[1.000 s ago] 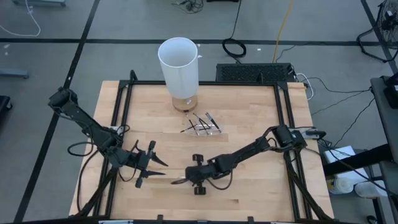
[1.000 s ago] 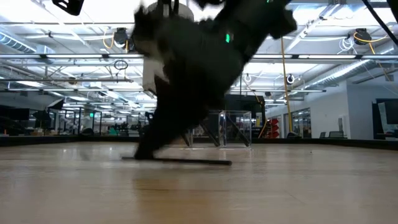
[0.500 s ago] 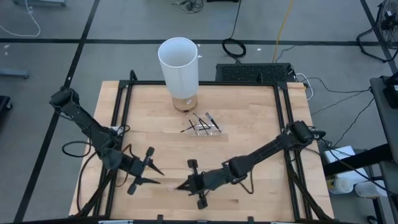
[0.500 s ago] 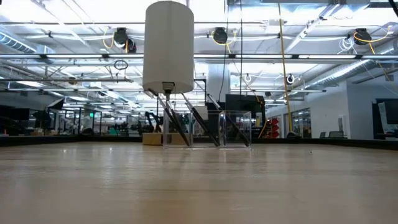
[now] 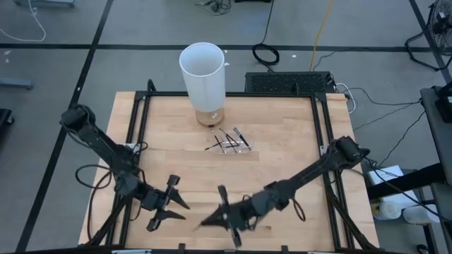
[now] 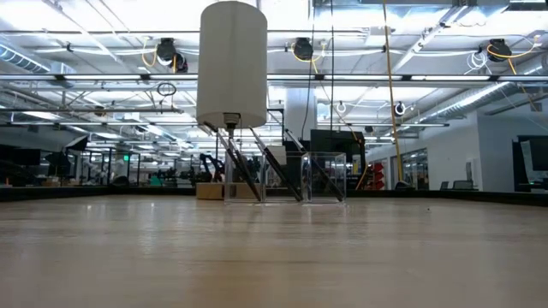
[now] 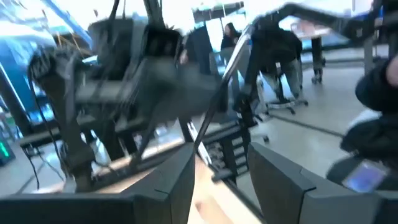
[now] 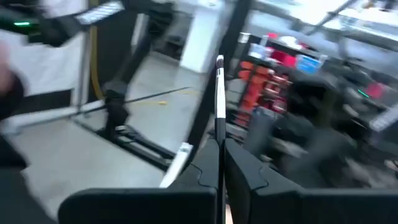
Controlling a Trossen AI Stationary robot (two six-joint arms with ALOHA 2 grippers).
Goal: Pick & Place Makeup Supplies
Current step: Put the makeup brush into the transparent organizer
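Several thin dark makeup sticks (image 5: 227,140) lie in a small clear tray (image 5: 244,149) in front of the tall white cylinder (image 5: 203,77). In the low view they lean (image 6: 242,167) in the tray (image 6: 324,177) below the cylinder (image 6: 231,64). My right gripper (image 5: 205,223) hovers near the table's near edge, shut on one thin stick (image 8: 219,99). My left gripper (image 5: 183,209) hangs open just to its left, with nothing between its fingers (image 7: 168,186). My right gripper pinches the thin stick between its two fingers, at the stick's dark lower part (image 8: 220,135). The rest of the stick sticks out past the fingertips and ends in a pale tip (image 8: 219,61). The fingers point about level toward the table's left. The stick is lifted clear of the table.
A black frame (image 5: 138,134) runs around the wooden tabletop (image 5: 282,127). A large black mesh-topped box stands on the floor beyond the far edge, and cables trail at the right side. The low view shows bare wood (image 6: 274,257) in front of the tray.
My right gripper has risen off the table with the stick, which lay flat on the wood before. It has gone toward the near edge and tipped from pointing down to about level. My left gripper has drifted toward the near edge and tipped up, still open.
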